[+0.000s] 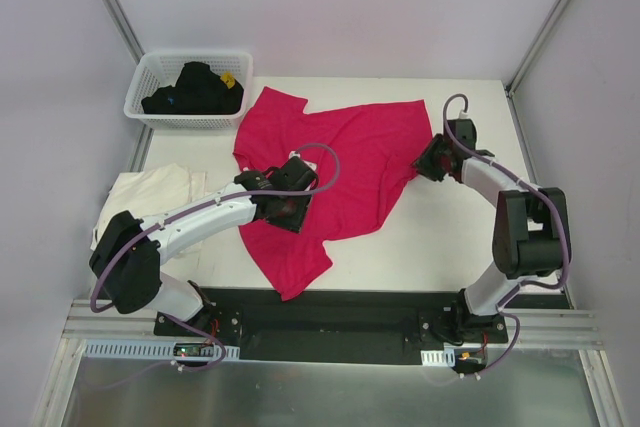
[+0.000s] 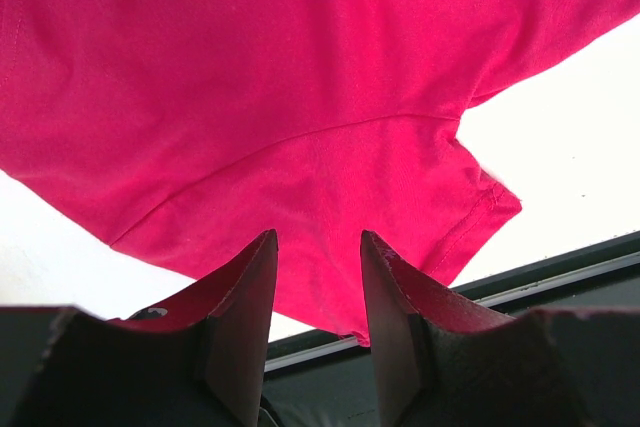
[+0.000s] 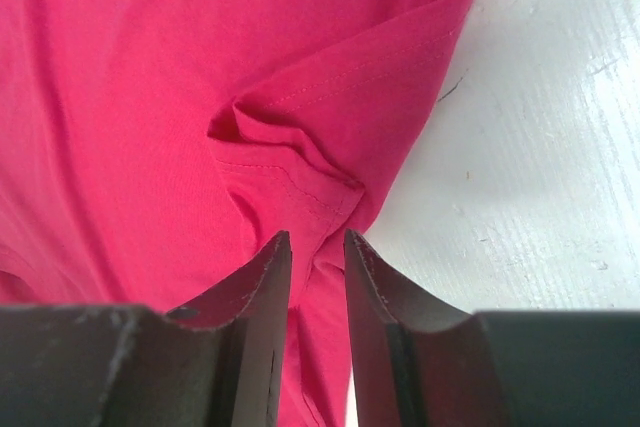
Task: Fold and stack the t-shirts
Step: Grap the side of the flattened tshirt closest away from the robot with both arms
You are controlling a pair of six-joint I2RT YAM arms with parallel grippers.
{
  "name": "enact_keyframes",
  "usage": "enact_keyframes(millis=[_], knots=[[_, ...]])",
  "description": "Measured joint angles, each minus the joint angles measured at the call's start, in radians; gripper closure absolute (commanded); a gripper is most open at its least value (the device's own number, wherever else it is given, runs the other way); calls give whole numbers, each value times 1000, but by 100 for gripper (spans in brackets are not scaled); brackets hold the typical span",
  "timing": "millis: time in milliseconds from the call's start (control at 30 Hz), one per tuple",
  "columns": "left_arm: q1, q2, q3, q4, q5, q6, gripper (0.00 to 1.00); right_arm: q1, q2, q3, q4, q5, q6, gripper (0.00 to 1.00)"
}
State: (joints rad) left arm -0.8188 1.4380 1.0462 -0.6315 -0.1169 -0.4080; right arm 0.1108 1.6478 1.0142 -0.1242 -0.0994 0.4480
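Observation:
The magenta-red t-shirt (image 1: 350,157) lies rumpled across the middle of the white table. The cream-white t-shirt (image 1: 150,192) lies folded at the table's left edge, partly under my left arm. My left gripper (image 1: 287,209) hovers over the red shirt's near-left part. In the left wrist view its jaws (image 2: 318,235) stand apart above the red cloth (image 2: 300,77), pinching nothing. My right gripper (image 1: 432,159) is at the shirt's right edge. There, in the right wrist view, its jaws (image 3: 317,237) stand narrowly apart astride a raised fold of the red cloth (image 3: 290,182).
A white lattice basket (image 1: 186,119) holding dark clothing stands at the back left. Bare white tabletop (image 3: 520,147) lies right of the red shirt. The black mounting rail (image 1: 330,307) runs along the near edge, close to the shirt's lowest corner (image 1: 295,282).

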Motion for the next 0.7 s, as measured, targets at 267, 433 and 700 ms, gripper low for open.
enact_keyframes(millis=[267,433,700], knots=[[0,0,0,0,0,3,62,0,37,-16,26,-14,16,68],[0,0,4,0,0,5,62,1,65,-16,41,-18,23,68],[0,0,9,1,-1,8,62,8,93,-16,61,-21,32,68]])
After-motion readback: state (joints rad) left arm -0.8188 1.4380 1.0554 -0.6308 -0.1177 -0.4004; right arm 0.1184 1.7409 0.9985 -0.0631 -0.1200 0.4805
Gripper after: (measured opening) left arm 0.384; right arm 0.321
